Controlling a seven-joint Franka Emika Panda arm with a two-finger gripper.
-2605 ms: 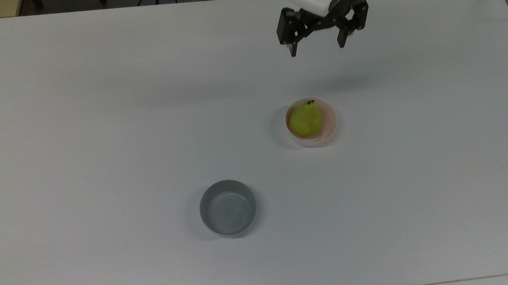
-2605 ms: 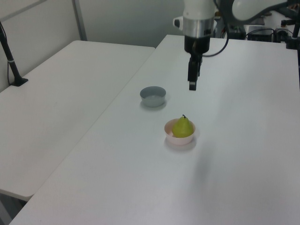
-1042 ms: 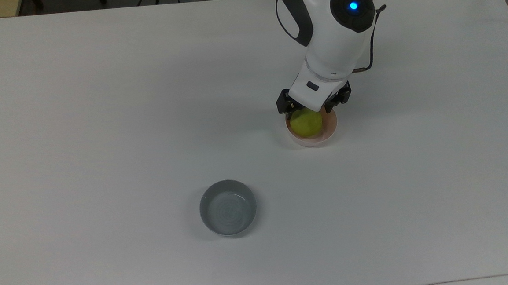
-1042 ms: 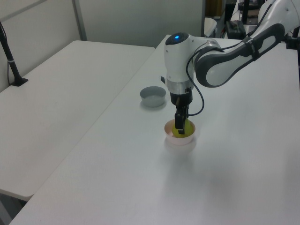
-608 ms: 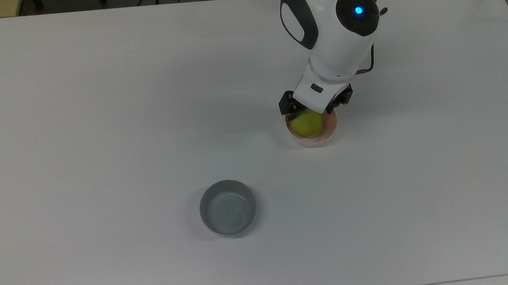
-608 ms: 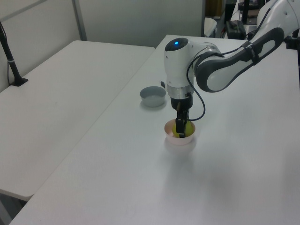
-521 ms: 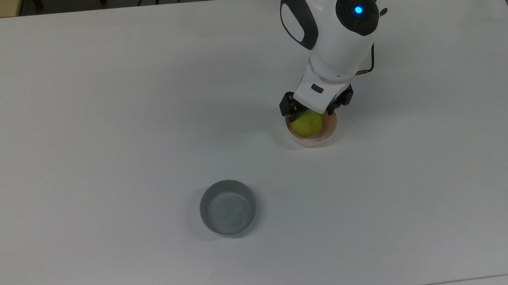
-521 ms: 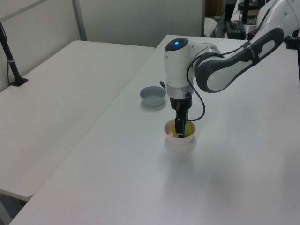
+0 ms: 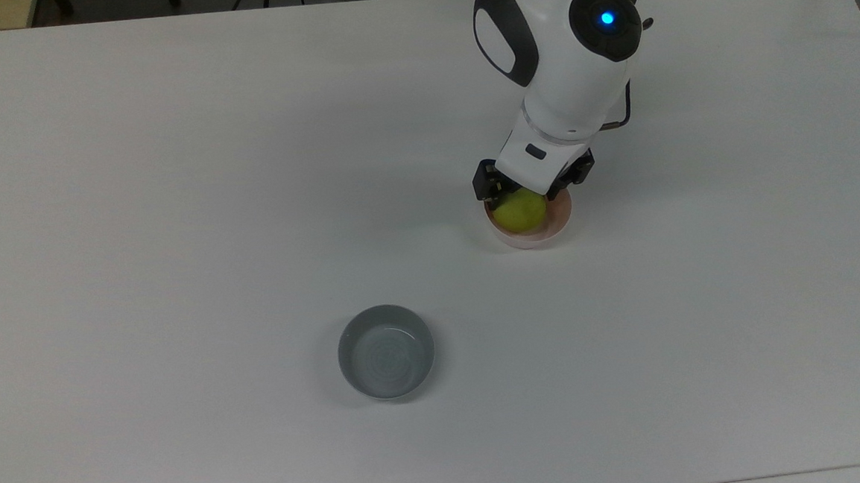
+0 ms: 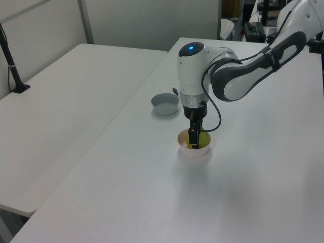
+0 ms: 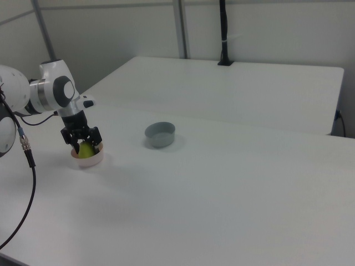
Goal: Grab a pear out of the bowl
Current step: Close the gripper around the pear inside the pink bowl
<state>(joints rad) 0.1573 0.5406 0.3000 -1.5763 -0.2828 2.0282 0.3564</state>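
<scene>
The yellow-green pear [image 9: 521, 214] lies in the small pale pink bowl [image 9: 560, 215] on the white table. My gripper [image 9: 526, 195] reaches straight down into the bowl, its black fingers on either side of the pear's upper part. In the right view the gripper [image 11: 85, 146] is open, with the pear [image 11: 85, 149] between the fingers and the bowl [image 11: 90, 162] beneath. The left view has the gripper [image 10: 194, 142] in front of the pear [image 10: 202, 139], low inside the bowl [image 10: 195, 152]. The white hand hides the pear's stem.
A grey bowl [image 9: 386, 352] stands apart from the pink one, toward the top view's lower left; it is also in the left view [image 10: 165, 104] and the right view [image 11: 160, 134]. A second white table adjoins, with a black pole [image 11: 223, 33] on it.
The gripper came down from high above the table and over the pink bowl. In the last half second it sank slightly further around the pear. The pear and both bowls stay put.
</scene>
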